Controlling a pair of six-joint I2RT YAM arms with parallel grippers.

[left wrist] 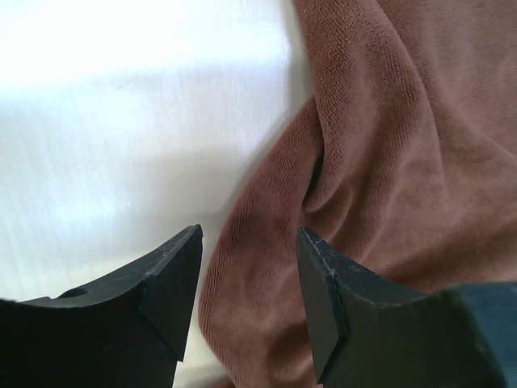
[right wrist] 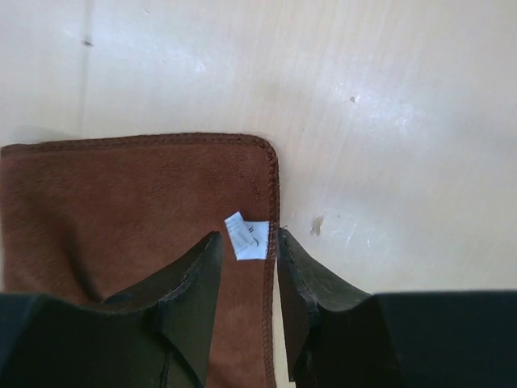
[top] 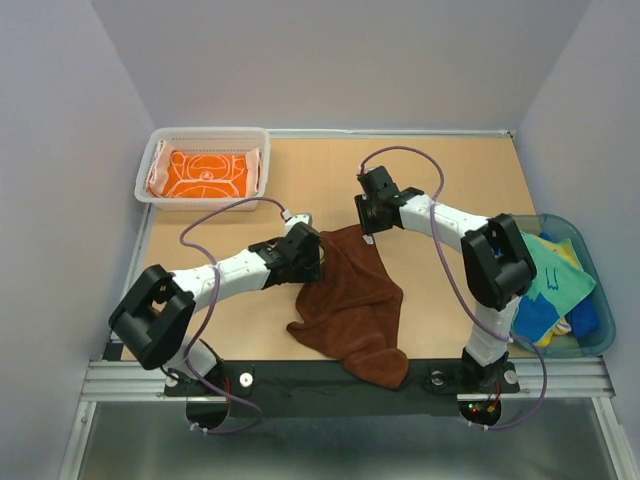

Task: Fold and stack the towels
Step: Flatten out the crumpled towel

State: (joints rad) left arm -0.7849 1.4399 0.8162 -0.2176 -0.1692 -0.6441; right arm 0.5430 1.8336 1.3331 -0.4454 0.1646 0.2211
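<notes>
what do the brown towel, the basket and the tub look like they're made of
Brown towel: soft pile fabric, probably microfibre or terry, with a matte finish. It shows a fine ribbed nap, a stitched hem and a sewn-in label.
Basket: rigid white plastic, it seems, with mesh walls.
Tub: likely translucent blue-green plastic, smooth. Its tinted wall looks see-through.
</notes>
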